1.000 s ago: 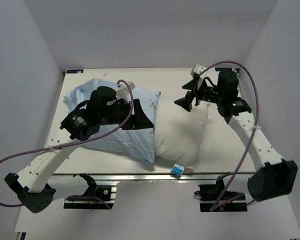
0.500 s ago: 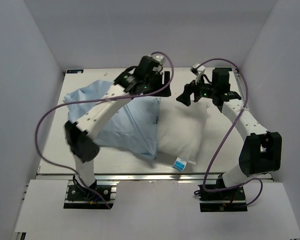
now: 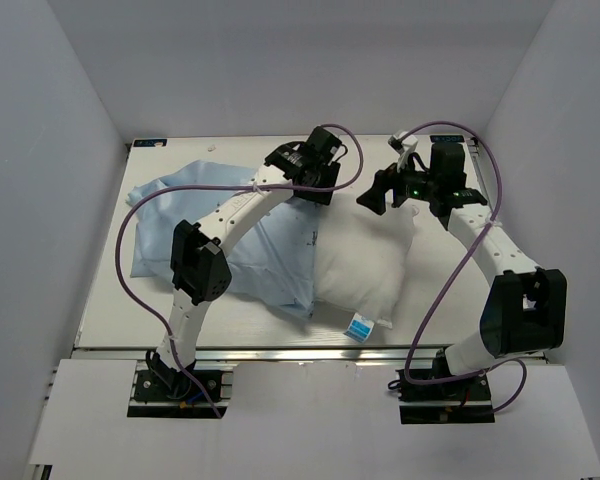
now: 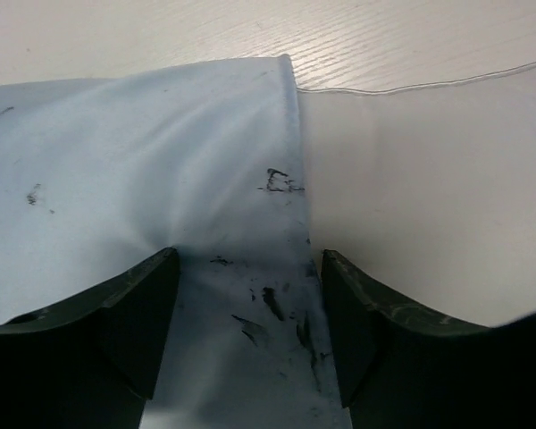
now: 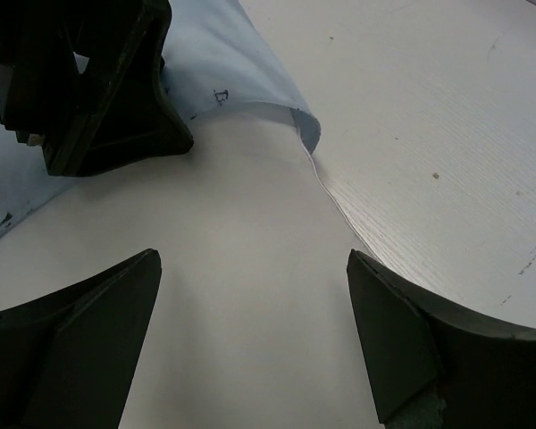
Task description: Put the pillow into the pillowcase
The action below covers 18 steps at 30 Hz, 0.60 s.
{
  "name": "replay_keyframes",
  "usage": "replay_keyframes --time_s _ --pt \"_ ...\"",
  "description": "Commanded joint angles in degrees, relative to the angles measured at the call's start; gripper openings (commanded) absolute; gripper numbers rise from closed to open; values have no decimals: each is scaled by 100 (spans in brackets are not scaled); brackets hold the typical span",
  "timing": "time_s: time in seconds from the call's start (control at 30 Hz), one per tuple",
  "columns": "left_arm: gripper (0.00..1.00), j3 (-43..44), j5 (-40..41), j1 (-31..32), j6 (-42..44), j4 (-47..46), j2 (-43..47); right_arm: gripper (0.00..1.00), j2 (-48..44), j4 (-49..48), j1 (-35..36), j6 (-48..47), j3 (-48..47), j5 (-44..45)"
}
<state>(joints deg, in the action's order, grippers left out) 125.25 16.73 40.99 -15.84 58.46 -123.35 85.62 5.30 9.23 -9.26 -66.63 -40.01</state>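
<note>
We have swung the left gripper (image 4: 247, 268) to the pillowcase (image 3: 180, 220) hem beside the pillow (image 3: 365, 262) (it and the right gripper (image 5: 253, 268) gape, empty), likely to regrip.

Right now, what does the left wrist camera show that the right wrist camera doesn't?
Left wrist only: the cluster of dark smudges on the pillowcase, between the left gripper's open fingers. Right wrist only: that gripper seen from outside, the pillowcase's curled corner, and the right gripper open over the pillow. Both: the pillowcase hem lying over the white pillow, and the wooden table.
</note>
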Motion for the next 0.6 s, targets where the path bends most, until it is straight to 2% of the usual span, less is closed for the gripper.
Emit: replay_keyframes --time_s 0.0,0.07,0.1,0.2,0.43,0.57 --pt "73 -36 506 -4 204 122 83 89 24 -249 -9 99 -60 -156" --pt "66 -36 655 -4 204 122 22 89 68 -292 -9 117 -87 -148" --pt "54 -53 708 -4 195 96 4 89 86 -328 -9 126 -104 -121" --pt "30 -1 1042 -4 151 113 -31 89 191 -468 34 108 -122 -42" --pt "0 280 982 -4 46 69 135 89 946 -171 263 -339 -806 -147" --pt "0 255 516 -4 -147 -194 513 89 1622 602 465 -971 -1359 -384"
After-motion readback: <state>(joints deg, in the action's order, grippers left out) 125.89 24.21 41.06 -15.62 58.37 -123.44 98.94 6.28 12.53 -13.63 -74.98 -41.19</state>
